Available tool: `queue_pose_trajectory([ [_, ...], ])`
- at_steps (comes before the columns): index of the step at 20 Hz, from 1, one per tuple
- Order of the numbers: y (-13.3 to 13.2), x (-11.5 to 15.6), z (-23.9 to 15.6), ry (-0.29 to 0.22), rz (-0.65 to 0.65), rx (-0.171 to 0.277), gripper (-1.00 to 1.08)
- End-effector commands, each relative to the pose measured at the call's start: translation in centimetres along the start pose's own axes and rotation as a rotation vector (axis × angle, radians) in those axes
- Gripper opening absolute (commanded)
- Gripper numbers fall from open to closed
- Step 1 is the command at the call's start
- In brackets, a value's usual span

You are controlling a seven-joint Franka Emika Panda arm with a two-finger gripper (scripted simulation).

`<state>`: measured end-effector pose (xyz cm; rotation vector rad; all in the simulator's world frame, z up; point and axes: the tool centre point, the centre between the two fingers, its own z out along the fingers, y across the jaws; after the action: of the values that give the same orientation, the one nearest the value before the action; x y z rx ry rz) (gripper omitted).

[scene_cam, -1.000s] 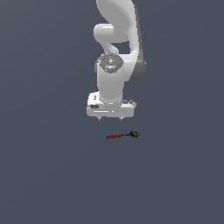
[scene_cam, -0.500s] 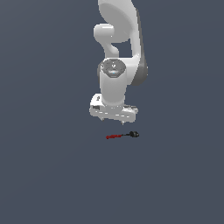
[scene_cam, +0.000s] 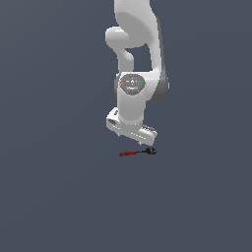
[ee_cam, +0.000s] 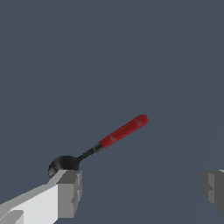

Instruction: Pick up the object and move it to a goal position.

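In the wrist view, closest to the camera, two pale grey square-ended fingers (ee_cam: 65, 194) of the white pincer (ee_cam: 140, 190) stand far apart with nothing between them; the pincer is wide open and holds nothing. Just beyond one fingertip lies the object, a tiny thin spoon with a glossy red handle half, a thin dark stem and a black rounded bowl (ee_cam: 103, 142). The black bowl sits right beside that fingertip and is partly hidden by it, while the red end points away across the gap. The spoon rests flat on the plain dark blue-grey surface (ee_cam: 109, 57).

In the exterior view, the spoon (scene_cam: 138, 152) lies on the same surface (scene_cam: 54, 197), red end toward the exterior view's left, black bowl toward the exterior view's right. The pincer (scene_cam: 132, 134) hangs just above and behind it, tilted, its lower corner close to the bowl; whether they touch cannot be told. Above, the white jointed robot arm (scene_cam: 135, 54) rises to the top edge of the frame.
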<state>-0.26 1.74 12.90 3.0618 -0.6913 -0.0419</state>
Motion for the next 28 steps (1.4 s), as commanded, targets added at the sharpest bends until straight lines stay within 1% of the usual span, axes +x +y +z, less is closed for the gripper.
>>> queue_pose_trajectory([
  [1, -0.4, -0.1, 0.5, 0.000, 0.066, 0.002, 1.00],
  [28, -3.9, -0.8, 5.5, 0.012, 0.760, 0.016, 1.00],
])
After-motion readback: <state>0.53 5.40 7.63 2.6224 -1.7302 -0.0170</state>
